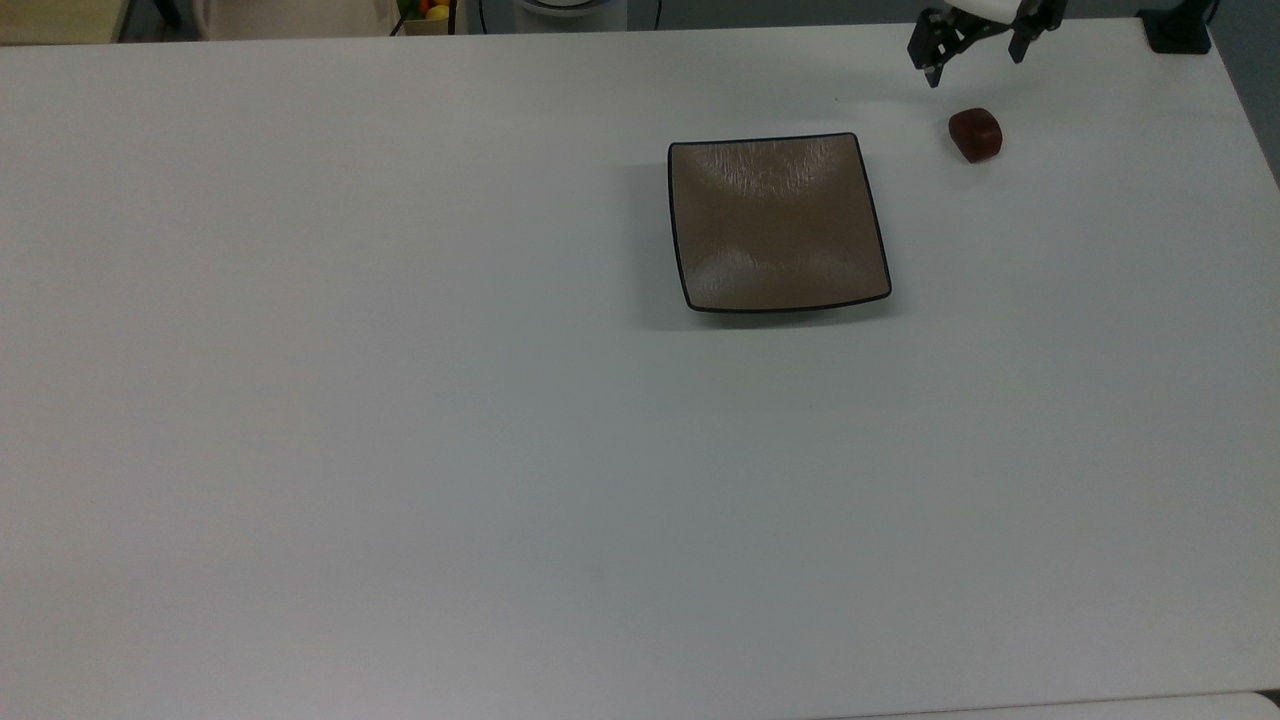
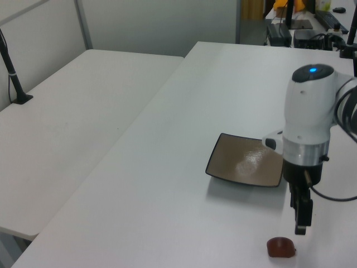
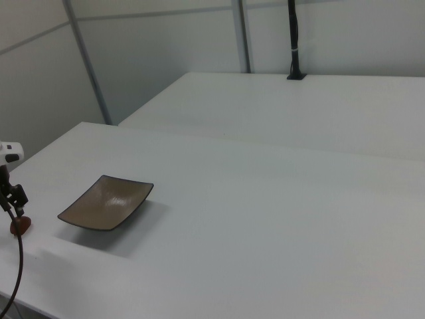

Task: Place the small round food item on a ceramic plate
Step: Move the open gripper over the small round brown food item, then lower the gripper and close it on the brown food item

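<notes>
Jaws [image 1: 977, 55] spread apart, nothing between them, hanging over the white table [image 1: 400, 450] just above the small round food item [image 1: 975, 135] in the top view. Left view: jaws [image 2: 301, 226] point straight down, tips a little above and just to the left view's right of the item [image 2: 280, 247], not touching it. Item sits bare on the table, dark red-brown, smooth, slightly blocky. Square ceramic plate [image 1: 778, 225], brown with thin black rim, has nothing on it; it lies near the item, to the top view's left, apart from it. Right view: item [image 3: 20, 225] at the right view's left edge, plate [image 3: 106, 202] beside it.
</notes>
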You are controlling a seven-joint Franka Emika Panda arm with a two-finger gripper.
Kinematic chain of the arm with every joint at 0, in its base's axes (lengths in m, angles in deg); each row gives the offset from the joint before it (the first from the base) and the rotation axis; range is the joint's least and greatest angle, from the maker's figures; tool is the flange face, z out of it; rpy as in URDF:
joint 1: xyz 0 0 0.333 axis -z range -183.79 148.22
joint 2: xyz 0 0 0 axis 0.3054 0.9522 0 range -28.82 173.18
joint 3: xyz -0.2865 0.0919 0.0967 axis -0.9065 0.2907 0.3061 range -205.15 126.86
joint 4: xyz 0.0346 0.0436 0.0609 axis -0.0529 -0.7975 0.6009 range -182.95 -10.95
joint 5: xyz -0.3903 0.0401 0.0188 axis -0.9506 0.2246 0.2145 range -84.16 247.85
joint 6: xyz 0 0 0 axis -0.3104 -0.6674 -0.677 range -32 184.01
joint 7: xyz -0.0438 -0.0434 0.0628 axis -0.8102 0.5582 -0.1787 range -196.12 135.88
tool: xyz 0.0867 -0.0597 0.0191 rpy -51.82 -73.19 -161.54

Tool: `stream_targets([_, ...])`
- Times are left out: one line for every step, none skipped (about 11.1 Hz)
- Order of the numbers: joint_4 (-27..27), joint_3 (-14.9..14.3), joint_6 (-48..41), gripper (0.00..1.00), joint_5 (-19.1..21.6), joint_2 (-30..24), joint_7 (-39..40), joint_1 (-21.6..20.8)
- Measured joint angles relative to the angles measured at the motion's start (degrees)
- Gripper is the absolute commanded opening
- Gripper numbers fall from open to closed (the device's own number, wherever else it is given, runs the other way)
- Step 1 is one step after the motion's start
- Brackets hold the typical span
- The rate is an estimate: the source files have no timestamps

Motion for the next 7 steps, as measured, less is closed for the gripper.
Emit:
stream_targets([0.0, 0.0, 1.6, 1.0, 0.0, 1.3, 0.0, -0.2])
stream_targets([0.0, -0.1, 3.0, 1.0, -0.2, 2.5, 0.0, -0.3])
stream_targets([0.0, -0.2, 4.3, 1.0, -0.3, 3.4, 0.0, -0.5])
stream_targets([0.0, -0.2, 5.6, 1.0, -0.7, 4.3, 0.0, -0.6])
stream_targets([0.0, -0.2, 6.7, 1.0, -1.6, 5.1, -0.3, -0.6])
stream_targets([0.0, -0.2, 7.8, 1.0, -3.1, 5.9, -1.4, -0.9])
stream_targets([0.0, -0.2, 8.6, 1.0, -4.5, 6.6, -2.8, -1.1])
